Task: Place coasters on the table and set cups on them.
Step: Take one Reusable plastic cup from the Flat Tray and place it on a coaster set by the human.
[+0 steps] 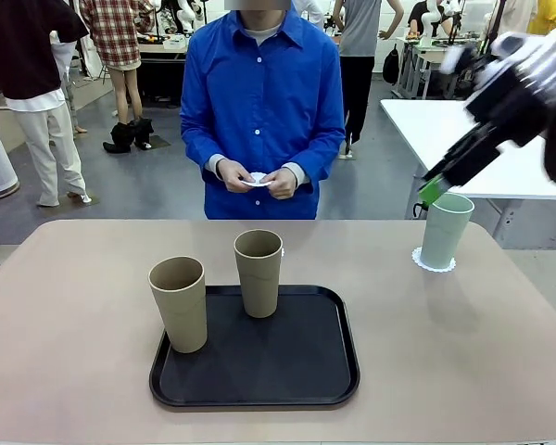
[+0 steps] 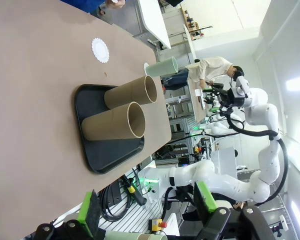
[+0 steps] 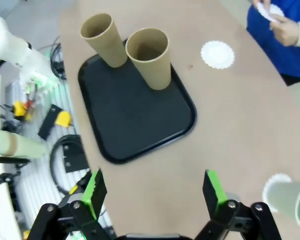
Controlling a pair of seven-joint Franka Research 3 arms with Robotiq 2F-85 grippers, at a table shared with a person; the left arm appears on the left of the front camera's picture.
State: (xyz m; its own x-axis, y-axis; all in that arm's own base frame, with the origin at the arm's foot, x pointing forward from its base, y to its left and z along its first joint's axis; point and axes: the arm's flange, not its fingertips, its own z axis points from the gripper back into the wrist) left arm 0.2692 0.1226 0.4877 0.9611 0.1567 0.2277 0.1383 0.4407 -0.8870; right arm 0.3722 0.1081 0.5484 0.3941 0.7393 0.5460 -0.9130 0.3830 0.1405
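Two tan cups (image 1: 179, 303) (image 1: 259, 273) stand on the black tray (image 1: 296, 371). The mint cup (image 1: 445, 230) stands on a coaster (image 1: 434, 262) on the table (image 1: 74, 278) at the right. A second coaster (image 3: 217, 54) lies bare on the table beyond the tray. The person's hands hold a third coaster (image 1: 258, 179). My right gripper (image 1: 440, 185) hangs open just above and left of the mint cup's rim, blurred; in its wrist view (image 3: 155, 190) nothing is between its fingers. My left gripper (image 2: 147, 207) is open and empty, off the table's near edge.
The person in a blue shirt (image 1: 259, 102) stands at the far side, opposite the tray. A white table (image 1: 445, 130) stands behind at the right. Cables and robot bases (image 3: 55, 125) lie off the table's near edge.
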